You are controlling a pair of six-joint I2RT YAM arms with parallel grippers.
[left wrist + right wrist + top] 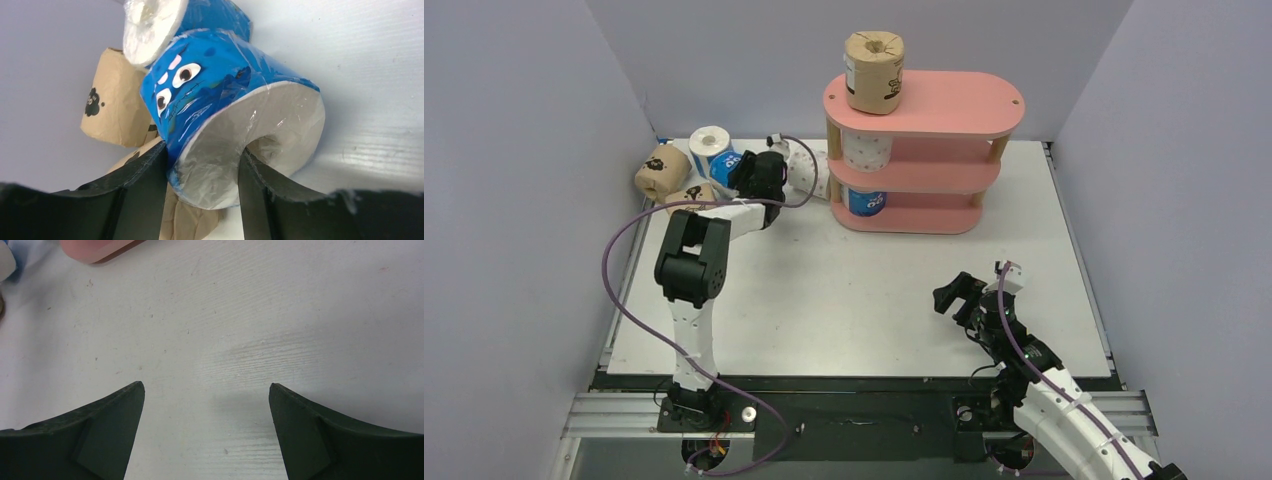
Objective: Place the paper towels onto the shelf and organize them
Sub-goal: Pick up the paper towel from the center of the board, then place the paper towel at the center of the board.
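Slippage is the likeliest trouble: the left fingers (140,192) pinch only the wall of a blue roll (220,95), one outside on the glossy wrap and one seemingly in the core, so it could swing or drop on the lift and knock the brown roll (112,107) just beside it. That blue roll lies among loose rolls at the worktop's (844,290) far left, beside the pink shelf (954,105). The right fingers (100,432) hang wide apart, holding nothing.
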